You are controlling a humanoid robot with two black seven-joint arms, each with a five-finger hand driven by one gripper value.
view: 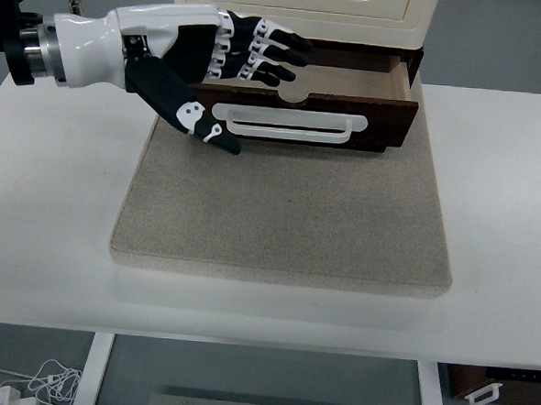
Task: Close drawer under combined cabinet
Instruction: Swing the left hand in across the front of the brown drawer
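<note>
Drawer (304,108) under the cream cabinet (301,7), pulled out toward the robot, its dark front with a white handle (289,124) running left to right. The cabinet stands on a grey mat (284,212) on the white desk (50,207). The left robot hand (214,66) reaches in from the left, fingers (270,56) extended and relaxed above the drawer's left end, thumb (189,110) lying against the drawer front; it grasps nothing. The drawer front lies just below the robot hand, so closing calls for a push away from the robot, across the drawer's long axis. The right arm does not show.
</note>
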